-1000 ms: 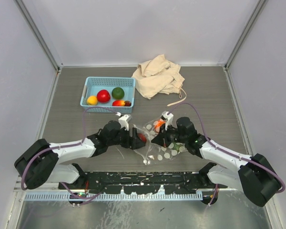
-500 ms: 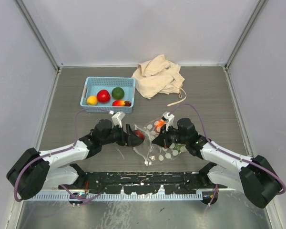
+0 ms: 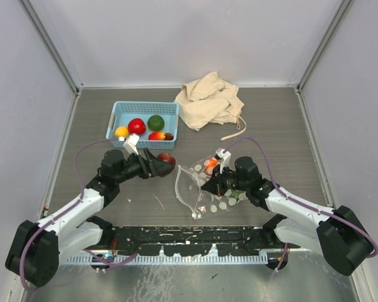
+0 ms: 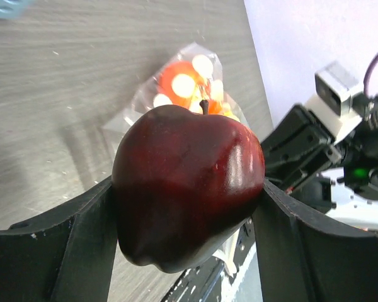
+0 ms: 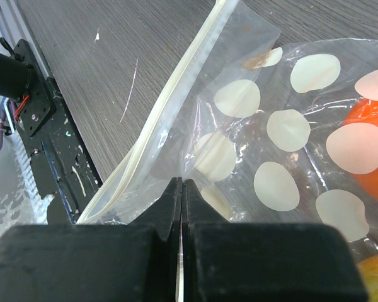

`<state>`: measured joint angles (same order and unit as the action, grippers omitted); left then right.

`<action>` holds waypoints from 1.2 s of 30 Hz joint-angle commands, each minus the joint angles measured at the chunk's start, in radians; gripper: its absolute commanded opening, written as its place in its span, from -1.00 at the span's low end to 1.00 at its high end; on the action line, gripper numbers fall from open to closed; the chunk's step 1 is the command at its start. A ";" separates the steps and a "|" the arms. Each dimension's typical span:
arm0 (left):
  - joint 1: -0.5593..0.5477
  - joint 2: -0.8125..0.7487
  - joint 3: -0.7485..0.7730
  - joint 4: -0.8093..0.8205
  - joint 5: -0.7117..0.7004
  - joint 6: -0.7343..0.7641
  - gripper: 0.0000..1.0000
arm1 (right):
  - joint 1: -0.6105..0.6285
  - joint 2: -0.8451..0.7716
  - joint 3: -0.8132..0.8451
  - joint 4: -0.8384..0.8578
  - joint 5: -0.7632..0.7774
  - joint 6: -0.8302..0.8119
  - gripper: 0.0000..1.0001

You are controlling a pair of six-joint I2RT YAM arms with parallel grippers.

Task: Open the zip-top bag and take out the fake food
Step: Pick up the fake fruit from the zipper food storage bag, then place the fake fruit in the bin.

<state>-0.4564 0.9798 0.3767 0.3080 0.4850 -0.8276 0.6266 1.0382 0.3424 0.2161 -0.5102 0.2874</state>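
Observation:
The clear polka-dot zip-top bag (image 3: pixel 209 192) lies on the table with its white zip strip (image 5: pixel 170 107) gaping open toward the left. An orange piece of fake food (image 5: pixel 372 157) is still inside it. My right gripper (image 3: pixel 208 185) (image 5: pixel 181 186) is shut on the bag's film just behind the strip. My left gripper (image 3: pixel 163 160) (image 4: pixel 188 211) is shut on a dark maroon apple (image 4: pixel 189 189), held above the table to the left of the bag. The bag (image 4: pixel 183 82) shows behind the apple in the left wrist view.
A light blue basket (image 3: pixel 145 104) at the back left holds a yellow fruit (image 3: pixel 121 132), a red one (image 3: pixel 137 126) and a green one (image 3: pixel 155 122). A beige cloth bag (image 3: pixel 208 100) lies at the back middle. Grey walls enclose the table.
My left arm has drawn back to the left with the maroon apple, out of the bag's mouth and toward the basket. The right gripper has kept its hold on the bag.

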 commanded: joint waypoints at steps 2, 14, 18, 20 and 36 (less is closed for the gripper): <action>0.146 -0.026 0.076 -0.034 0.065 -0.015 -0.83 | 0.002 -0.026 0.003 0.056 -0.010 0.002 -0.99; 0.305 0.155 0.218 -0.048 0.117 -0.021 -0.83 | 0.002 -0.013 0.006 0.057 -0.020 0.000 -0.98; 0.307 0.216 0.306 -0.149 0.066 0.012 -0.82 | 0.002 -0.011 0.007 0.057 -0.022 -0.001 -0.99; 0.306 0.238 0.339 -0.192 0.020 0.029 -0.82 | 0.002 -0.012 0.005 0.058 -0.022 -0.001 -0.98; 0.306 0.479 0.698 -0.566 -0.600 0.111 -0.81 | 0.002 0.002 0.003 0.079 -0.039 0.007 -0.98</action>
<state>-0.1551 1.4021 0.9653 -0.1665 0.0738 -0.7429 0.6266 1.0409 0.3420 0.2287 -0.5259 0.2909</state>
